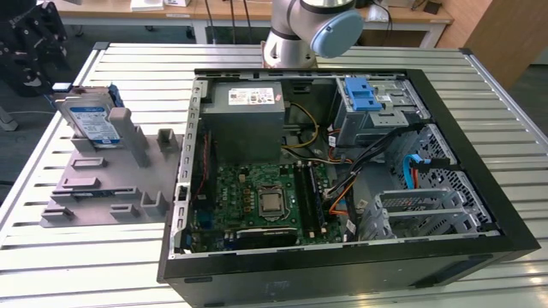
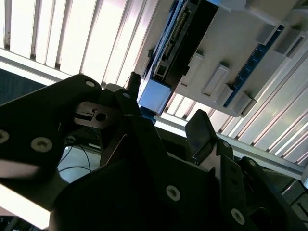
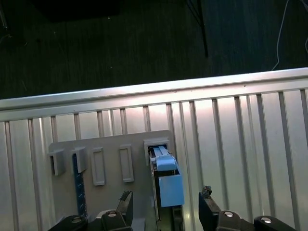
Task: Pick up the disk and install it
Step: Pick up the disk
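Claw (image 3: pixel 166 201) hung part open w/ nothing in it. In the first wrist view its two dark fingertips (image 3: pixel 125 204) stood well apart, one to each side of the disk (image 3: pixel 167 185), nearer the camera than it & not touching. Disk sat on edge in an end slot of the grey rack (image 3: pixel 112 166), blue rail end toward the camera. A thin blue card (image 3: pixel 80 187) stood in another slot, apart from it. Rack lay on the ribbed metal tabletop (image 3: pixel 240 144), near its edge. In the second wrist view the claw's dark body sat in the foreground, w/ disk (image 2: pixel 190 33) & rack (image 2: pixel 231 53) beyond the fingers.

Exterior view, from its left to its right: disk (image 1: pixel 92 122) stood upright in the rack (image 1: pixel 102 186) at the tabletop's (image 1: pixel 77 256) left side, blue-and-white label facing the camera, blue rail on its far edge. Just beside the rack lay the open PC case (image 1: pixel 342 279), black walls up. Inside, going right: grey PSU (image 1: pixel 248 122) w/ white sticker at the far end; green mobo (image 1: pixel 248 205) w/ CPU (image 1: pixel 272 202) nearer the camera; orange, black & blue cables (image 1: pixel 360 163) mid-case; blue latch (image 1: pixel 364 95) atop the drive bay (image 1: pixel 385 115) in the far right corner; perforated metal cage (image 1: pixel 428 212) in the near right corner. Arm (image 1: pixel 308 32) rose behind the case's far wall, pale blue cap on its joint. Disk was in the rack, outside the case, well apart from the bay.
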### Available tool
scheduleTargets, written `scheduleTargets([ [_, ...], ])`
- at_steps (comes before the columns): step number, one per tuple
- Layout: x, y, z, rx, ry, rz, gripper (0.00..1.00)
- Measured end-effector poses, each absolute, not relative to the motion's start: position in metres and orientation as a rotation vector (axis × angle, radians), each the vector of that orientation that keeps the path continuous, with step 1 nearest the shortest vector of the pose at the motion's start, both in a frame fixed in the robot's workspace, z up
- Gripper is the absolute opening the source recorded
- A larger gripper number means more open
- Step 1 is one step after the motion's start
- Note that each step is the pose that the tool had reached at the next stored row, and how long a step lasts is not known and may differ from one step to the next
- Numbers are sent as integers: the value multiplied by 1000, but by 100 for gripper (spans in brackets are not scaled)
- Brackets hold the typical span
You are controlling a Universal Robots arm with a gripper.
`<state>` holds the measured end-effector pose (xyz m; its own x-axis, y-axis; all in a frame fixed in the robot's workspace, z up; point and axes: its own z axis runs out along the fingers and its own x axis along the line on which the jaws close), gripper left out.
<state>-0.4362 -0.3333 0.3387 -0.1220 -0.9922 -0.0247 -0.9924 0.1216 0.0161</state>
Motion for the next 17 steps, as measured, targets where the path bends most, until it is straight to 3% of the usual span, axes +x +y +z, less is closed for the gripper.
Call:
scheduleTargets([
  [17,-437,-333,330,-2076,2347,45,65],
])
